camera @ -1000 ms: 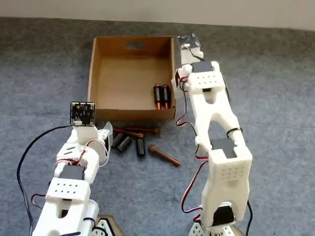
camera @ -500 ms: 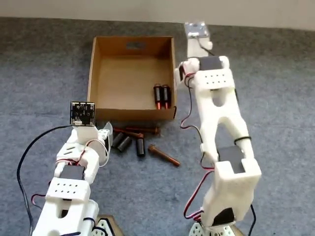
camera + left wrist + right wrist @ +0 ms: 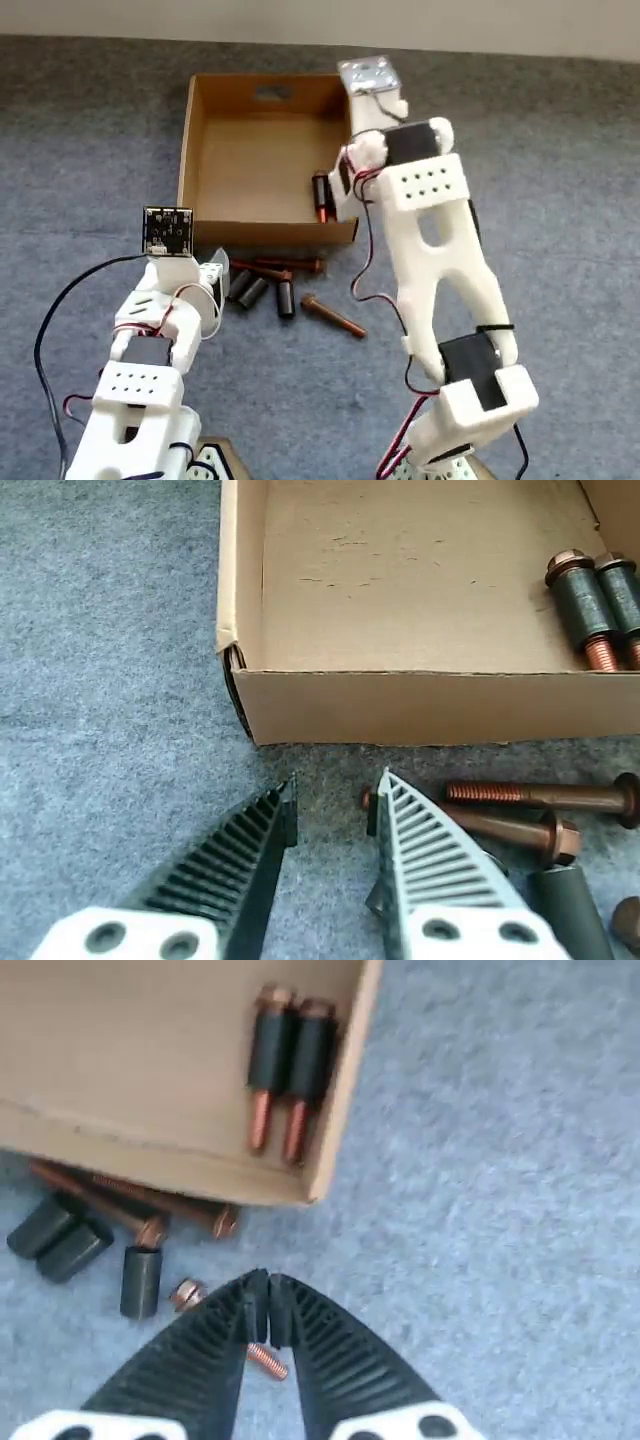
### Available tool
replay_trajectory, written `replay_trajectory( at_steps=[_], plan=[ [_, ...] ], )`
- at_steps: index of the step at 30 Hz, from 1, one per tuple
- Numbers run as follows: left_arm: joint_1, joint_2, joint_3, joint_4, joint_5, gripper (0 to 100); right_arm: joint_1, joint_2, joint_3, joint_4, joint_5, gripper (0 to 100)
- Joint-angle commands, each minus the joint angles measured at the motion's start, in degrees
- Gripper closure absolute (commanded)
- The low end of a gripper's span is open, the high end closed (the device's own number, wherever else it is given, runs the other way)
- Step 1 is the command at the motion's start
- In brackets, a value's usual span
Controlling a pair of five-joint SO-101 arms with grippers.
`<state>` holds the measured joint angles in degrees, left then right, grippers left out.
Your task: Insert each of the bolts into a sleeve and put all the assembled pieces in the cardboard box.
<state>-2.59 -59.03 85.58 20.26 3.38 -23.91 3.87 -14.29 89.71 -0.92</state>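
The cardboard box (image 3: 200, 130) holds two assembled pieces (image 3: 285, 1055) against its right wall, also visible in the left wrist view as assembled pieces (image 3: 592, 605). On the carpet in front of the box lie three loose copper bolts (image 3: 290, 266) and three dark sleeves (image 3: 285, 298). My left gripper (image 3: 335, 795) is open and empty, low over the carpet by the box's front left corner, with two bolts (image 3: 540, 795) beside it. My right gripper (image 3: 268, 1290) is shut on nothing, high above a loose bolt (image 3: 185, 1293). The right arm (image 3: 420, 190) leans over the box's right wall.
Grey carpet covers the table all round. The box's front wall (image 3: 400, 705) stands just behind the loose bolts and sleeves. Open carpet lies to the right of the box (image 3: 480, 1160) and to its left.
The right arm has swung left, from beside the box's right wall to over its right front corner, partly covering the assembled pieces. The left arm has kept still.
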Motion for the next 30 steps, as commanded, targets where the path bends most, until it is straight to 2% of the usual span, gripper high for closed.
replay_trajectory(
  at_steps=[1,4,8,13,18,24,30],
  plan=[
    [0.7,0.1,-0.2,-1.1,-0.5,86,-4.5,-8.0,9.3,-5.2,-0.4,96.4],
    [0.7,0.1,-0.2,-1.1,-0.5,86,-8.0,-16.6,24.0,-13.9,-0.4,91.4],
    [0.7,0.1,-0.3,-1.1,-0.5,86,-12.5,-26.9,43.3,-26.7,-0.4,90.7],
    [-2.6,0.1,-0.7,-1.1,-0.4,86,-18.1,-29.5,57.7,-38.5,-0.6,90.4],
    [-8.4,0.1,-0.7,-2.3,-0.2,86,-20.0,-25.4,58.1,-40.8,-0.7,90.4],
    [-8.8,0.1,-0.4,-3.2,-0.2,86,-20.4,-16.5,50.8,-40.8,-6.7,90.2],
    [-10.8,0.1,-0.5,-3.2,-0.2,86,-21.0,-7.1,44.2,-40.7,-7.6,86.8]
  ],
)
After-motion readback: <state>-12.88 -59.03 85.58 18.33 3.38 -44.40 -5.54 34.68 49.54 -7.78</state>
